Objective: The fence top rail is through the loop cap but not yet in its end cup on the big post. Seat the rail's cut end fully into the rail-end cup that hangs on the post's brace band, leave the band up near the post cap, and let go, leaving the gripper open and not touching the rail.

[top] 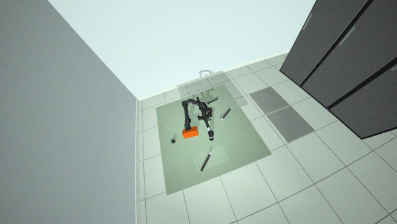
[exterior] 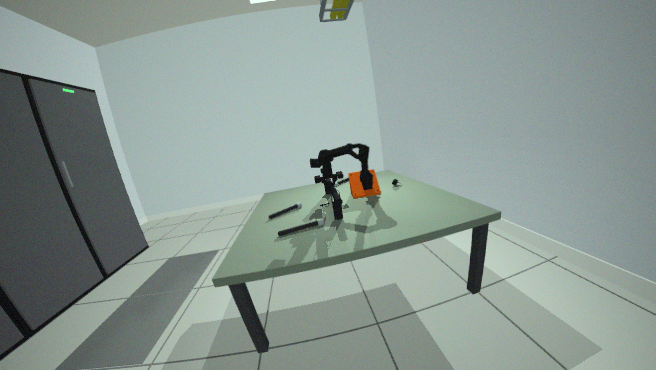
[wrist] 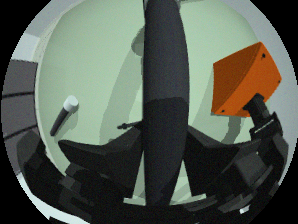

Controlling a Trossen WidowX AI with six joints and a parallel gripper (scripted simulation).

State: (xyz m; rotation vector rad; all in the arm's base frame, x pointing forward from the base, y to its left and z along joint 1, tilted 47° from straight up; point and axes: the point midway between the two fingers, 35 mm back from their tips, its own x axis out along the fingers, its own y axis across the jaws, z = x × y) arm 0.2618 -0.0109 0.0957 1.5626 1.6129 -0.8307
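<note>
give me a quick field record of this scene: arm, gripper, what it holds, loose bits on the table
arm: black six-joint arm on an orange base block
gripper: black parallel-jaw gripper, shut on a thing
held: long dark tube with a pale band near its far end
loose: three dark rods with pale tips, small dark piece
surface: pale green table
</note>
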